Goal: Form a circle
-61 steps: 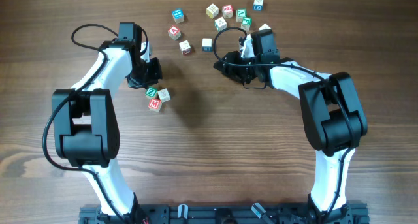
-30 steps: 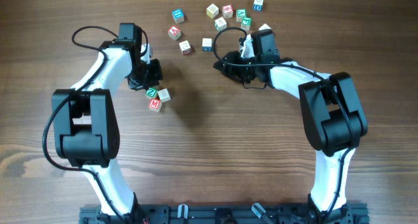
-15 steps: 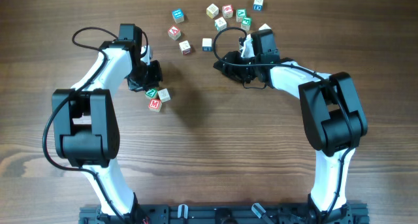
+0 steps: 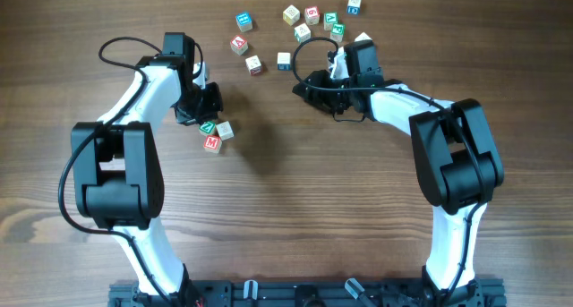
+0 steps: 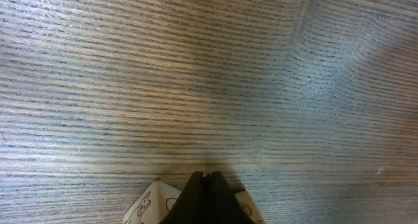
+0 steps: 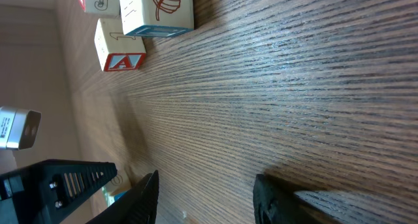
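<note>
Nothing had shifted since a moment earlier: my left gripper (image 4: 204, 115) hung just beyond the green block (image 4: 208, 126), jaws pressed together, with a pale block (image 4: 225, 129) and a red block (image 4: 212, 142) just beside it. My right gripper (image 4: 298, 87) sat well right of the green block, jaws apart and empty, the loose blocks (image 4: 303, 31) scattered farther beyond.

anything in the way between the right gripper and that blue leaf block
Nothing visible. Only bare table lies between the open right gripper and the blue leaf block; the red A block sits beside it, off the line.
</note>
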Controlling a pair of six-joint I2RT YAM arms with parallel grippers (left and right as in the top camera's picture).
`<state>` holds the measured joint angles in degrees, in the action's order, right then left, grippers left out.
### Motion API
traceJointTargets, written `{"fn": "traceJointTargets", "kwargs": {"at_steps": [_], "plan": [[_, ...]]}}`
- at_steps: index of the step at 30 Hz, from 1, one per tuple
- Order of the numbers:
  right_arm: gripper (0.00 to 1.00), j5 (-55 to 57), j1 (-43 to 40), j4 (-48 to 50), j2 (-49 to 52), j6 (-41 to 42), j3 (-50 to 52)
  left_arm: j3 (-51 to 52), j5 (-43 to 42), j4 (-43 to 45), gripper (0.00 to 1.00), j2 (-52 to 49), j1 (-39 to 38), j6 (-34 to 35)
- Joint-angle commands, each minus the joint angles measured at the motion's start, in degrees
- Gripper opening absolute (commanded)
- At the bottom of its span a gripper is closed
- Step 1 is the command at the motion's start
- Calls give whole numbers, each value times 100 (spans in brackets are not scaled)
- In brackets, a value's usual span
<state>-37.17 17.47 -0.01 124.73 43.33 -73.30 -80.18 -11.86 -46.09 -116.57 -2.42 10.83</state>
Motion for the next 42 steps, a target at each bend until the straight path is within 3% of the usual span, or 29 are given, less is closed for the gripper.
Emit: {"fn": "traceJointTargets", "kwargs": {"at_steps": [1,42], "plan": [[48,485,35,-131,330,17,157,48,-72,-7,4,-90,28,55],[48,505,35,-136,330,24,157,48,-70,-55,4,-90,28,52]]}}
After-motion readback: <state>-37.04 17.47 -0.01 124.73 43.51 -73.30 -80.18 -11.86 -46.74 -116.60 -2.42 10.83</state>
